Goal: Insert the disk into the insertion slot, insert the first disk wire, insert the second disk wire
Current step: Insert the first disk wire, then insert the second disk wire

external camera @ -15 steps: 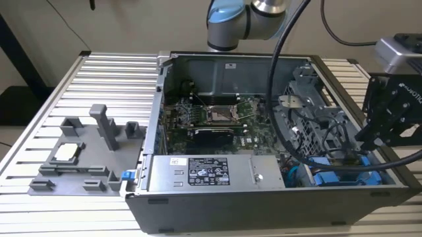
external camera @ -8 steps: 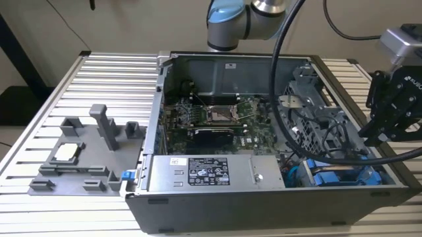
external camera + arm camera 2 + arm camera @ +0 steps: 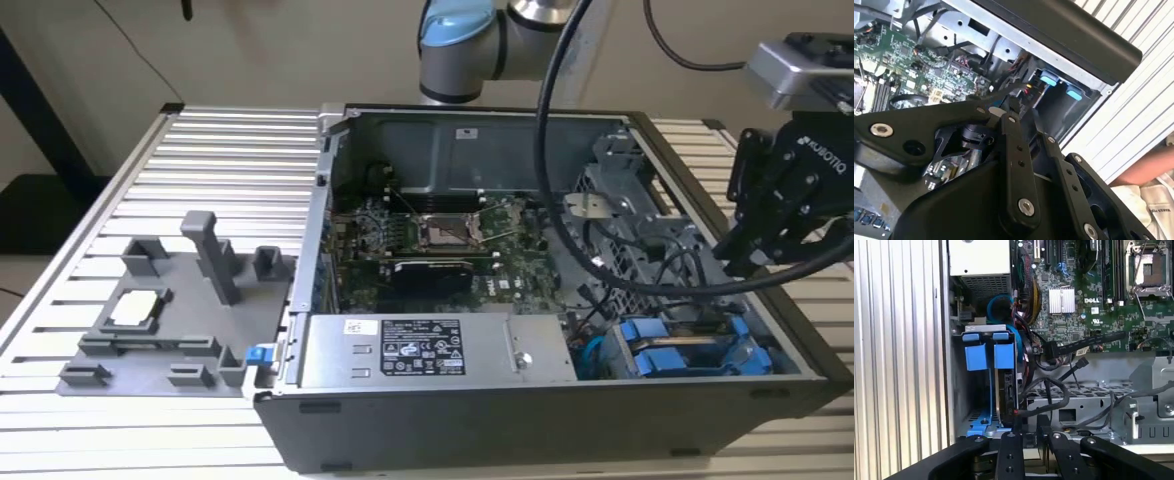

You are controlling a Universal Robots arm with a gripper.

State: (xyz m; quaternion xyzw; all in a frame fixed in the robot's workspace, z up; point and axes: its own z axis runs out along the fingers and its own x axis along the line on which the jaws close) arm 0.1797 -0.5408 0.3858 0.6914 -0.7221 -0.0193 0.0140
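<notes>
The black metal gripper (image 3: 1027, 434) hangs over the drive-bay corner of the open grey steel computer case (image 3: 534, 420); it is slightly open; the flat silver-grey disk (image 3: 1005, 390), clipped in its bright blue plastic carrier, already sits in the slot just ahead of the tool, on edge, long axis running straight away from it; a black wire (image 3: 1050, 351) lies further ahead, beside the disk.

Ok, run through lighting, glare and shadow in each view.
Exterior view: even light on the ribbed table, the computer case interior shaded, the gripper a dark shape. Second wrist view: the table washes out pale beside the dark gripper links. First wrist view: the white power supply box glares, and the drive bay sits in shadow.
</notes>
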